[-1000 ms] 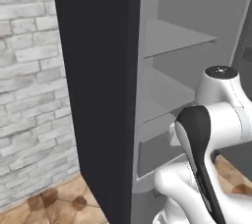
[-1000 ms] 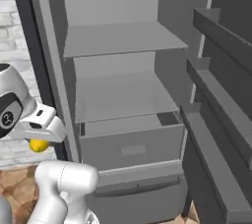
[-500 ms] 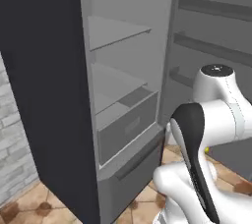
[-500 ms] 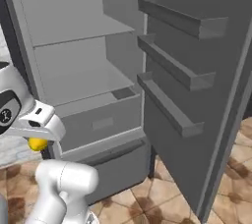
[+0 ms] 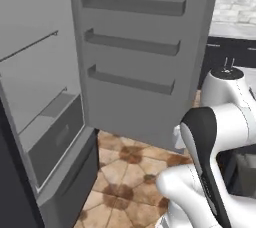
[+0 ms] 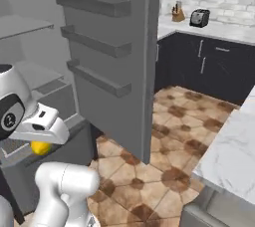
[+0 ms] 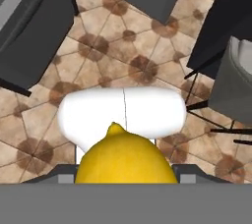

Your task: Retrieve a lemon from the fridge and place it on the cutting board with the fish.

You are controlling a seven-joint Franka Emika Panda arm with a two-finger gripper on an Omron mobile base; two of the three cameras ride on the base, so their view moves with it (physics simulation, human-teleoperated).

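From the left base view we're looking past the open fridge (image 5: pixel 47 122), its door (image 5: pixel 145 47) swung wide with three door racks showing, and the tiled floor (image 5: pixel 125 172) below. The arm bulks up on the right. Against the picture a second back, the whole scene has slid: that's our base turning away from the fridge, not the fridge moving, and now a dark cabinet run shows at the far right.

Over on the right base view, we catch the end effector (image 6: pixel 40 144) low on the left, just in front of the fridge's lower drawer, with the lemon (image 6: pixel 40 147) peeking out yellow beneath the white hand. Beyond the door we now have dark cabinets (image 6: pixel 209 64) and a pale counter (image 6: pixel 199 28) with a toaster (image 6: pixel 199 18) on it, and a marble counter (image 6: pixel 234 151) near right. Neither board nor fish is in sight yet, so we can't say which way they lie; our guess is the drive continues until they come up. A second ago this view faced straight into the shelves.

In the hand view, there it is: the lemon (image 7: pixel 125 156) sits right between the fingers, nipple end pointing up in the picture, so its long axis runs across the camera's line of sight. The end effector (image 7: pixel 125 171) is clamped on the lemon, carried clear above the floor (image 7: pixel 113 56). The fruit is out of the fridge; the placing is not yet done.
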